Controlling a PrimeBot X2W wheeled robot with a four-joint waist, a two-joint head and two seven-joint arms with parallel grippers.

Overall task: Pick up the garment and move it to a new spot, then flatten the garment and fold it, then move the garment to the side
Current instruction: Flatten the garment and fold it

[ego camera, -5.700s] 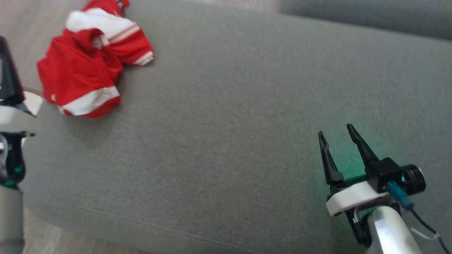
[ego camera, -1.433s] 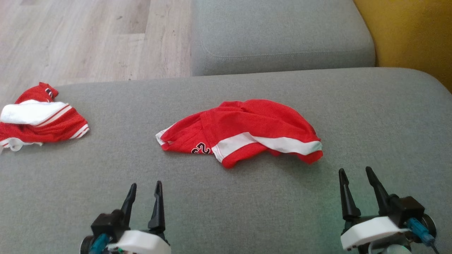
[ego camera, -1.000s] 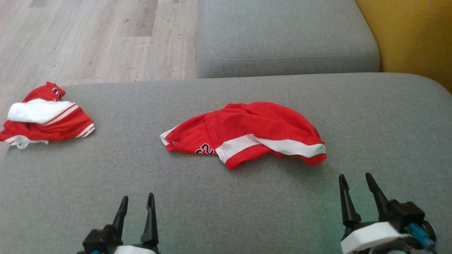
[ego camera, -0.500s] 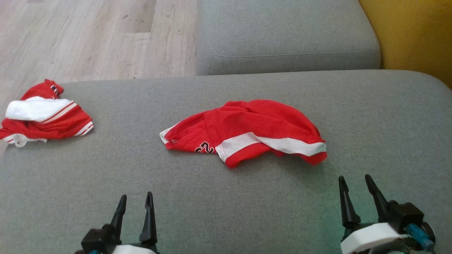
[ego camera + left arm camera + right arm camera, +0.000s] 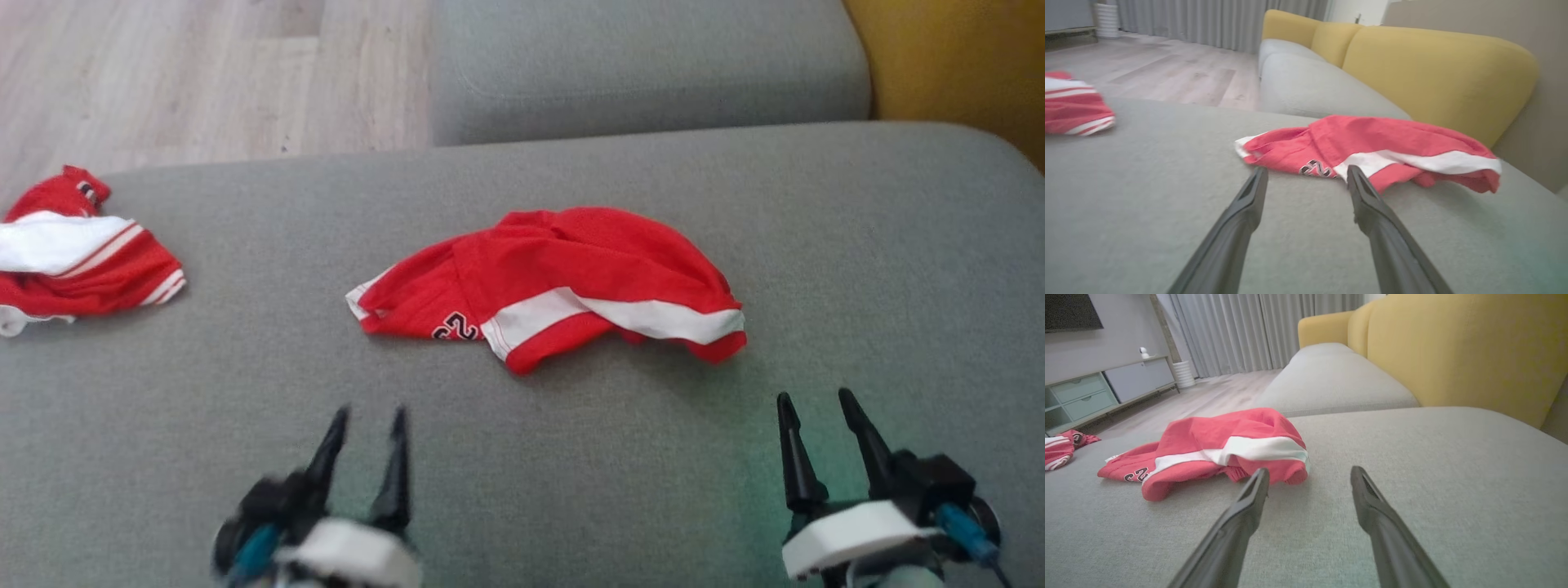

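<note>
The red garment (image 5: 563, 282) with the white stripe is lying crumpled in the middle of the grey seat cushion (image 5: 571, 474); a dark number is showing on its near left part. The left gripper (image 5: 371, 415) is pointing at the garment's left part from the near side, its jaws spread wide and holding nothing; the right gripper (image 5: 815, 398) is pointing at bare cushion just right of the garment, also wide apart and empty. A second red and white garment (image 5: 77, 261) is lying at the cushion's left edge, well apart.
</note>
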